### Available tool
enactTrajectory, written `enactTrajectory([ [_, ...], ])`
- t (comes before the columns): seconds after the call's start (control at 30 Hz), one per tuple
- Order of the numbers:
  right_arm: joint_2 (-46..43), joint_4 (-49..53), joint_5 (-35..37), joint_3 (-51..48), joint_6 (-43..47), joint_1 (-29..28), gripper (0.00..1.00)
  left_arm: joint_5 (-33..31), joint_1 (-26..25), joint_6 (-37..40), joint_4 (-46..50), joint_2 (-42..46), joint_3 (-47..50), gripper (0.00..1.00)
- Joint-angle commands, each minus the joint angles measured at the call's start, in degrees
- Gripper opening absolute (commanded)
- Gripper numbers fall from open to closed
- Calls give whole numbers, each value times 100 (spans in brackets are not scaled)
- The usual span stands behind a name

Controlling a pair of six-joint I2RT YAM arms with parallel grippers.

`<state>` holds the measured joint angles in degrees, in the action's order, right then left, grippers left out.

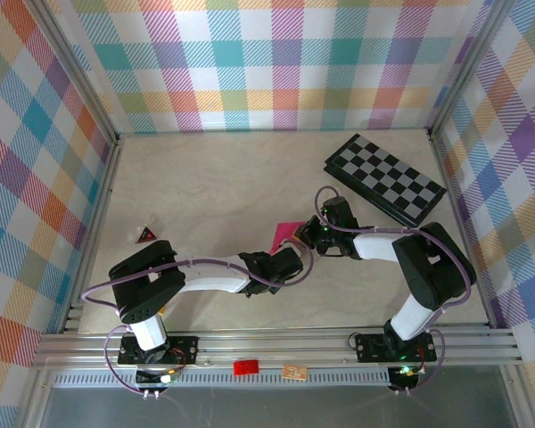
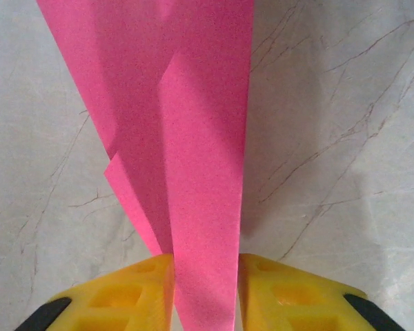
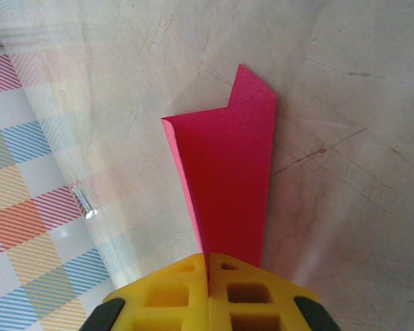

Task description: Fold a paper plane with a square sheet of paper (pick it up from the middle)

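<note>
Geometry first: the paper plane [image 1: 288, 234], a half-folded pink dart, is held between both claws over the table [image 1: 205, 178], a bit right of centre. The right gripper [image 3: 207, 276] is clamped on it. Its yellow fingers [image 3: 165, 296] are pressed together, and the paper comes out of the seam and runs straight away from the wrist to a notched far end. The left gripper [image 2: 205, 293] has its jaws apart, one each side of the dart's narrow end, which fills the gap between them. Can't tell whether the pads [image 2: 148, 296] actually bear on the paper's edges. From the left wrist the long axis runs dead ahead of the claw, narrow at the jaws and widening away, with layers overlapping along the middle. Key relation: the paper sits in the left jaw gap, lined up with the approach, so my read is the next move needs a squeeze and no sideways shift. In the top view both arms are at the paper, left from the near-left, right from the right. Risk, as I judge it: the thin layers buckle if the left pinches off-crease. Containers: nothing to report. The checkerboard [image 1: 385, 178] at far right and the dark-red triangular block [image 1: 145, 235] at left are well apart from the paper.
</note>
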<state>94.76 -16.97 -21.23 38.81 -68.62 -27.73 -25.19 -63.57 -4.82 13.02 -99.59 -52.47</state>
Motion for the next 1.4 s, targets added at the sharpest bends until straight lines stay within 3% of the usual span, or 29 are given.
enactTrajectory([
  [0.0,-107,-75,-73,44,-78,-14,3,-153,-81,51,139,-32,-142,28],
  [0.33,-89,-71,-83,44,-78,-14,5,-145,-84,25,89,-33,-127,14],
  [0.53,-205,125,-9,45,59,-14,12,-88,-77,-74,21,-85,-89,12],
  [0.8,-885,1995,847,364,1007,92,30,172,-84,-369,-206,-172,82,12],
  [0.97,-1215,2715,1162,447,1390,194,33,307,-74,-526,-351,-253,195,12],
  [1.27,-1679,2374,1584,-124,1405,198,34,1022,60,-601,-667,-368,365,13],
  [1.37,-1870,1878,1587,-446,1558,197,35,1762,334,-732,-1093,-207,610,14],
])
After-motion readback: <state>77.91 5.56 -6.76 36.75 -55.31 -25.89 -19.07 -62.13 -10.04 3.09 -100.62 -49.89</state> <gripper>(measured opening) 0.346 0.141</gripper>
